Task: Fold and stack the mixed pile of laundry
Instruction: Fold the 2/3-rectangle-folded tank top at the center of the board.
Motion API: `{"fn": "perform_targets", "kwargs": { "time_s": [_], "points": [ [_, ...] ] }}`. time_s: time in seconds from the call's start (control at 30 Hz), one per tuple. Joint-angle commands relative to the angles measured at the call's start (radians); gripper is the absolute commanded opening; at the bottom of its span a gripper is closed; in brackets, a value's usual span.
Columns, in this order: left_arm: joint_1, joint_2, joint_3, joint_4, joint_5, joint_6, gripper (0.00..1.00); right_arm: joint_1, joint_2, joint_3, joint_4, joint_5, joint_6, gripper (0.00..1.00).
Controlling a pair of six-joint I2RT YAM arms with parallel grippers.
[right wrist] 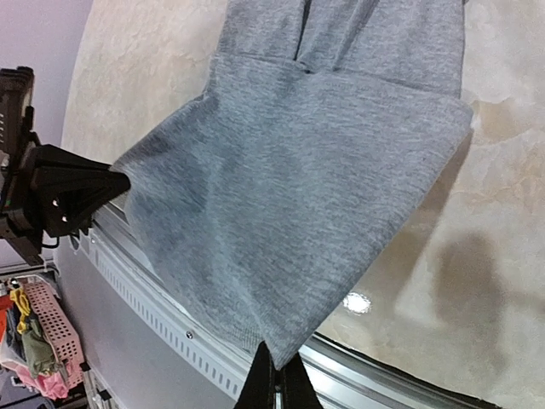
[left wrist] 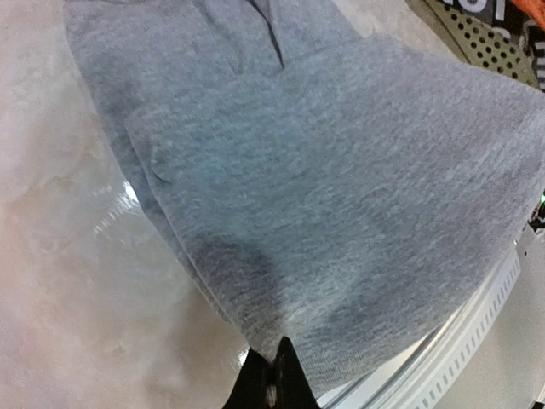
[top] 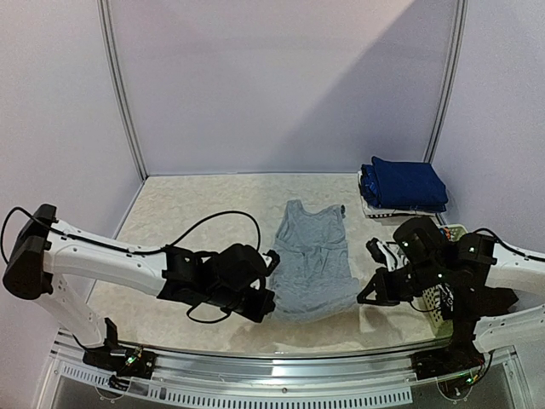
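L gripper (left wrist: 274, 382) & R gripper (right wrist: 278, 377), each clamped on grey shirt (top: 313, 256) near-hem corner

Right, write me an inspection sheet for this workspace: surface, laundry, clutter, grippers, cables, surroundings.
Surface: pale marbled table, glossy, no spills seen.
Job's things: grey shirt spread at the centre, its near hem held at both corners; folded blue stack at the far right.
Clutter: white basket at the near right, mostly hidden.
Grippers: left gripper shut on the shirt's near left corner; right gripper shut on the near right corner.
Cables: black cable loops over the table's left half, not touching the shirt.
Surroundings: pale walls, metal posts, metal rail along the near edge.
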Motion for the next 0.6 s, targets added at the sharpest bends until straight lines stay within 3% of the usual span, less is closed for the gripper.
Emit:
{"fn": "perform_targets", "kwargs": {
  "time_s": [0.0, 0.17, 0.57],
  "points": [
    [0.051, -0.047, 0.065, -0.123, -0.074, 0.055, 0.0, 0.004, 0.059, 0.119, -0.135, 0.145, -0.074, 0.0],
    [0.093, -0.052, 0.157, -0.205, -0.125, 0.1, 0.0, -0.015, 0.147, 0.226, -0.212, 0.275, -0.115, 0.0],
    [0.23, 0.045, 0.357, -0.245, -0.101, 0.18, 0.0, -0.22, 0.329, 0.382, -0.199, 0.216, -0.271, 0.0]
  ]
}}
